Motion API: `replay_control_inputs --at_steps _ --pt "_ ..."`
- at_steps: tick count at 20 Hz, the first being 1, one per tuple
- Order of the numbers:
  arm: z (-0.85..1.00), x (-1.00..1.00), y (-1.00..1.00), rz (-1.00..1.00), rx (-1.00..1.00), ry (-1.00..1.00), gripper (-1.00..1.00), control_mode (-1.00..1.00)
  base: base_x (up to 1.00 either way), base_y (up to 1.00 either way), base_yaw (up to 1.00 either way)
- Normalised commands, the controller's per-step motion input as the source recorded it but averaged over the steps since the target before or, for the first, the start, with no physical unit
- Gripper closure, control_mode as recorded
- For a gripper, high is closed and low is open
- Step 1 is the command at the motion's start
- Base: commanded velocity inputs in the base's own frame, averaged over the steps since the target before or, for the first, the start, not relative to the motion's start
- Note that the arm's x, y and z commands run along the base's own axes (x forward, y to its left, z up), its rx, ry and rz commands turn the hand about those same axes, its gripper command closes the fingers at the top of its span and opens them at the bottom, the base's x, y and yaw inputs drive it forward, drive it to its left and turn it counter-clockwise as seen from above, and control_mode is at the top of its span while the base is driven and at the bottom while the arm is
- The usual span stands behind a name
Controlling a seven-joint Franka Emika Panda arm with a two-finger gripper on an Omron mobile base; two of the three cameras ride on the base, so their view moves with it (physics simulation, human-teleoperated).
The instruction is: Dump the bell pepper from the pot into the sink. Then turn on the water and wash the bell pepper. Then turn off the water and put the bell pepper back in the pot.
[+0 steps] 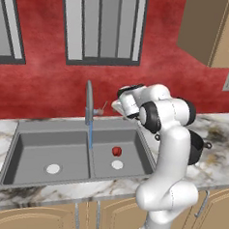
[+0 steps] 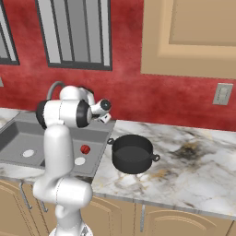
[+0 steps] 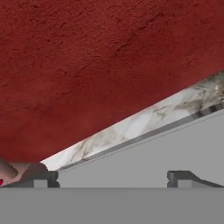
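On the marble tabletop (image 2: 184, 166), nearest the base, the pot (image 2: 132, 153) is seen standing upright and empty, black and dark inside, with small side handles, just beside the right rim of the sink (image 1: 17, 143) at about 3 o'clock from it. Beyond the rim, the bell pepper (image 1: 116, 151) is found lying in the right basin, small, roundish and glossy red, just at 12 o'clock of the pale drain (image 1: 117, 164), so the dumping step is judged done. A thin blue stream (image 1: 91, 134) is seen falling from the faucet (image 1: 88, 102), landing at about 9 o'clock of the pepper, near the divider, and apparently not on the fruit; the washing may therefore be left incomplete if the pepper is not moved under it. Farther back, the pincer (image 3: 111, 177) is held with its jaws spread wide and nothing between them, up by the faucet lever (image 1: 103, 108) and the red wall (image 3: 87, 65). From here the lever could be missed or pushed the wrong way, since it is small and sits at the edge of the hand view. Later, the smooth round pepper could be squeezed out of the jaws on a wet basin floor, and the basin wall could be struck on the way down.
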Motion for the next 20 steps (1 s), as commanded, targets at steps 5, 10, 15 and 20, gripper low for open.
replay_control_inputs --at_steps 5,10,15,20 --pt "-0.14 0.08 0.13 0.00 0.00 -0.02 -1.00 -1.00 0.00 0.00 0.00" --pt "-0.02 0.22 0.20 0.00 0.00 0.00 -1.00 -1.00 0.00 0.00 0.00" --pt "0.00 0.42 0.16 0.00 0.00 0.00 -1.00 -1.00 0.00 0.00 0.00" --pt "0.00 0.52 0.07 0.00 0.00 0.00 -1.00 -1.00 0.00 0.00 0.00"
